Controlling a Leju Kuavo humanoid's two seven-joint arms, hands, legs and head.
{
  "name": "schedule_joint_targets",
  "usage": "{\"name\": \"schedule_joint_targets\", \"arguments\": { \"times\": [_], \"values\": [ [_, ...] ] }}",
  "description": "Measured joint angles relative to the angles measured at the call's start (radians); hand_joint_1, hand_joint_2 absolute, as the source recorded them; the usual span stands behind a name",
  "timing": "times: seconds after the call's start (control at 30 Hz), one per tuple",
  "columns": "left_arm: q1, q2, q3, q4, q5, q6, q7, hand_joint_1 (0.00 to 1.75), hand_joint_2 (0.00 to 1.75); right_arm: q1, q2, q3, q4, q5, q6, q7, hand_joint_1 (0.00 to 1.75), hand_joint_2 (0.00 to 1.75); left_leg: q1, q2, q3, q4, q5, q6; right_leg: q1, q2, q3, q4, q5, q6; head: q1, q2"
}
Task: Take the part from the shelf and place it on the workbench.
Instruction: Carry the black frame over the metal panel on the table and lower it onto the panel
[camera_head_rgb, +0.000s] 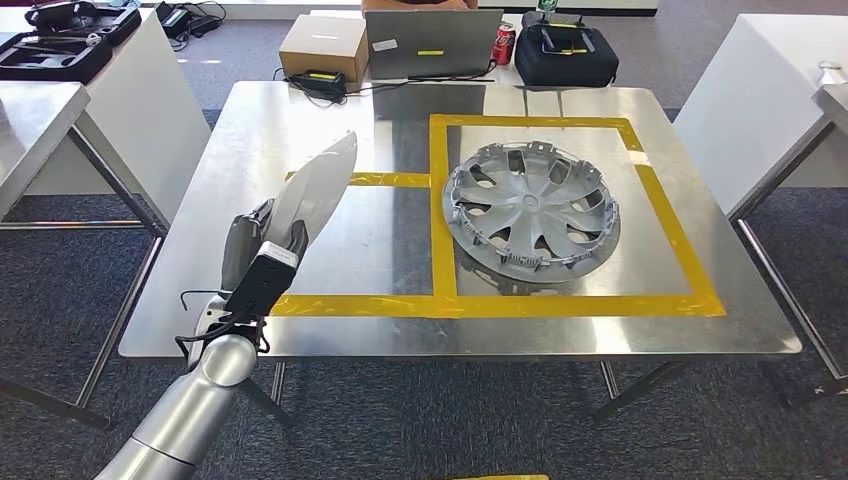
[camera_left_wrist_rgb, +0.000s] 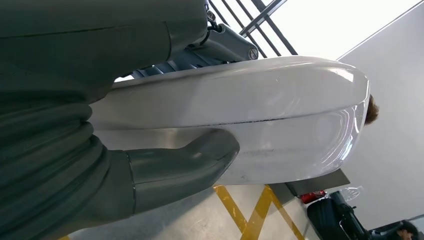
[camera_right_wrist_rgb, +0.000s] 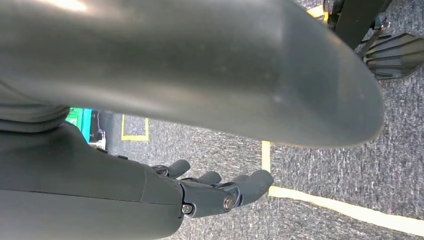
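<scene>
My left hand (camera_head_rgb: 255, 240) holds a silver, leaf-shaped part (camera_head_rgb: 315, 190) on edge above the left half of the steel workbench (camera_head_rgb: 300, 120). In the left wrist view the thick thumb (camera_left_wrist_rgb: 190, 160) presses on the part's glossy pale face (camera_left_wrist_rgb: 280, 115), and the darker fingers lie behind it. A silver hubcap (camera_head_rgb: 531, 207) lies flat inside the yellow-taped square on the right of the bench. My right hand (camera_right_wrist_rgb: 210, 192) hangs over grey carpet, fingers apart and lightly curled, nothing in it.
At the bench's far edge stand a cardboard box (camera_head_rgb: 322, 47), a laptop (camera_head_rgb: 433, 42), a red can (camera_head_rgb: 503, 44) and a black case (camera_head_rgb: 565, 52). White tables (camera_head_rgb: 60, 110) flank the bench on both sides. Yellow tape lines (camera_right_wrist_rgb: 320, 197) cross the carpet.
</scene>
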Motion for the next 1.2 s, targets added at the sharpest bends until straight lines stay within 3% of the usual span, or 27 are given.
{"name": "schedule_joint_targets", "arguments": {
  "times": [0.13,0.43,0.53,0.73,0.83,1.03,1.2],
  "values": [
    [-0.001,0.000,-0.006,0.008,-0.004,0.007,0.000,1.75,1.75,0.000,0.000,0.000,0.000,0.002,0.002,-0.002,0.00,0.00,-0.002,0.000,0.000,0.000,0.001,0.002,-0.002,0.000,0.000,-0.001,0.002,0.016,0.000,0.000],
    [-0.017,0.004,-0.007,0.028,-0.039,0.024,0.020,1.75,1.75,0.001,0.000,0.000,0.000,0.024,0.011,-0.012,0.00,0.00,0.000,0.001,0.001,-0.002,0.004,-0.001,0.000,0.000,0.000,0.000,0.002,0.017,0.000,0.000],
    [-0.074,0.007,-0.006,0.089,-0.056,0.035,0.040,1.75,1.75,0.001,0.000,0.001,0.000,0.041,0.019,-0.017,0.00,0.00,0.001,-0.001,0.001,-0.003,0.005,-0.002,0.001,-0.001,-0.001,0.001,0.002,0.017,0.000,0.000],
    [-0.296,0.020,0.007,0.356,-0.075,0.034,0.077,1.75,1.75,-0.002,-0.003,0.004,0.000,0.055,0.024,-0.028,0.00,0.00,0.002,-0.001,0.001,-0.003,0.007,-0.005,0.002,-0.002,-0.001,0.003,0.003,0.015,0.000,0.000],
    [-0.364,0.022,0.013,0.446,-0.077,0.023,0.077,1.75,1.75,-0.004,-0.005,0.004,0.000,0.055,0.023,-0.029,0.00,0.00,0.002,-0.001,0.001,-0.003,0.007,-0.005,0.002,-0.002,-0.001,0.003,0.003,0.015,0.000,0.000],
    [-0.403,0.010,0.013,0.530,-0.094,0.030,0.065,1.75,1.75,-0.008,-0.007,0.004,0.000,0.056,0.022,-0.010,0.00,0.00,0.002,-0.001,0.001,-0.003,0.007,-0.005,0.002,-0.002,-0.002,0.003,0.003,0.015,0.000,0.000],
    [-0.406,-0.029,0.013,0.563,-0.112,0.012,0.059,1.75,1.75,-0.010,-0.007,0.008,0.000,0.074,0.025,0.006,0.00,0.00,0.002,-0.002,0.001,-0.003,0.007,-0.005,0.002,-0.002,-0.002,0.003,0.003,0.015,0.000,0.000]
  ]
}}
